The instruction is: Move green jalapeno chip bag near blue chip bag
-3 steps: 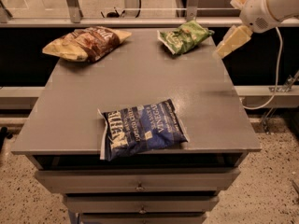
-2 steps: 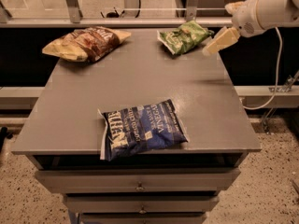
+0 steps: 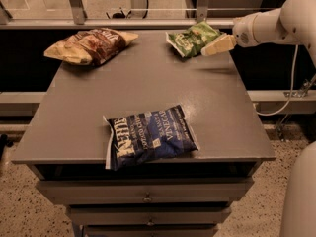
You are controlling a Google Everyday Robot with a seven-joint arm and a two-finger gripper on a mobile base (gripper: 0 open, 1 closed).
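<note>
Grey table (image 3: 148, 83): gripper (image 3: 216, 46) beside green bag (image 3: 190, 37)

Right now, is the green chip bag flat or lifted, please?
Flat: the green jalapeno chip bag rests on the table, end effector beside it.

A brown-and-yellow chip bag (image 3: 89, 44) lies at the far-left corner of the grey table (image 3: 148, 83).

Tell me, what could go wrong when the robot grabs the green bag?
The gripper is right beside the green bag, and that bag lies by the table's far edge, so a nudge might push it off. The blue bag sits at the front edge, so the green one could slip off when put there.
</note>
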